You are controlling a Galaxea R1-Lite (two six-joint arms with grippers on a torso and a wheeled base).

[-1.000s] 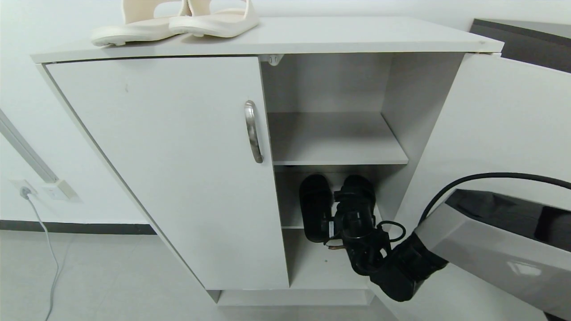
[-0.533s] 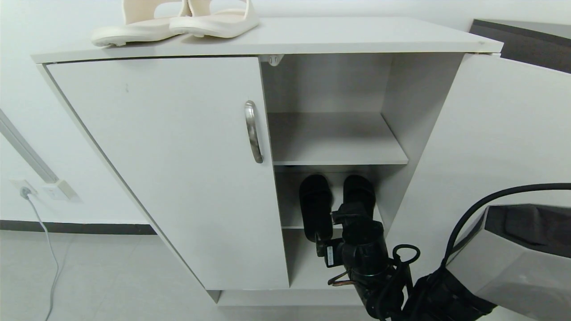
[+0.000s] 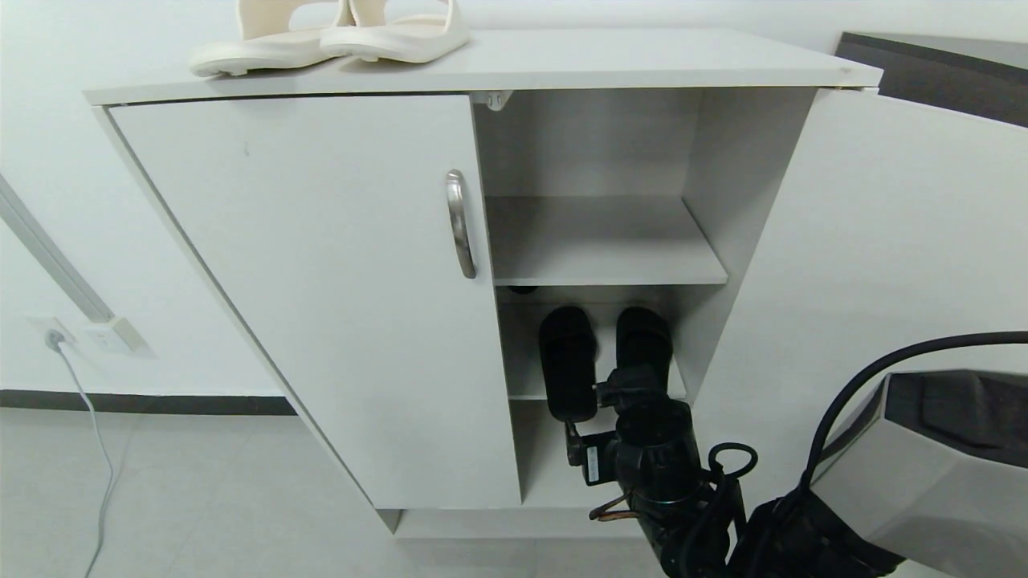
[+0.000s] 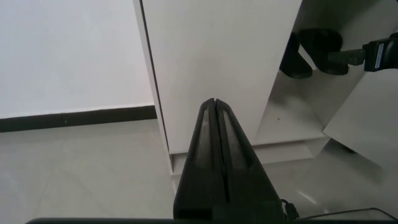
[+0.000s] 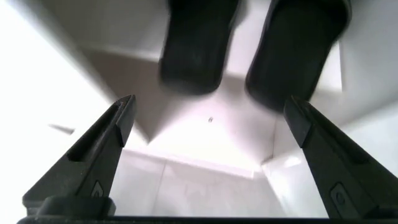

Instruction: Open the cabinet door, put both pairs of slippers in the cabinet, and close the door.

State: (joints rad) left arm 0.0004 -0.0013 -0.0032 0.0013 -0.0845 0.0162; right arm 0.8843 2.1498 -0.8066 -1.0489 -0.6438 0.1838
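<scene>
The cream slippers on the cabinet top are cropped by the head view's upper edge. On the lower shelf, one heel of the black slippers is hidden behind the right arm. The open door runs out of frame. Beyond the right gripper, both black slippers are blurred.

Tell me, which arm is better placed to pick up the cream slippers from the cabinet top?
Probably the left: the cream slippers lie over the closed left door, on its side, while the right gripper sits low at the black slippers.
</scene>
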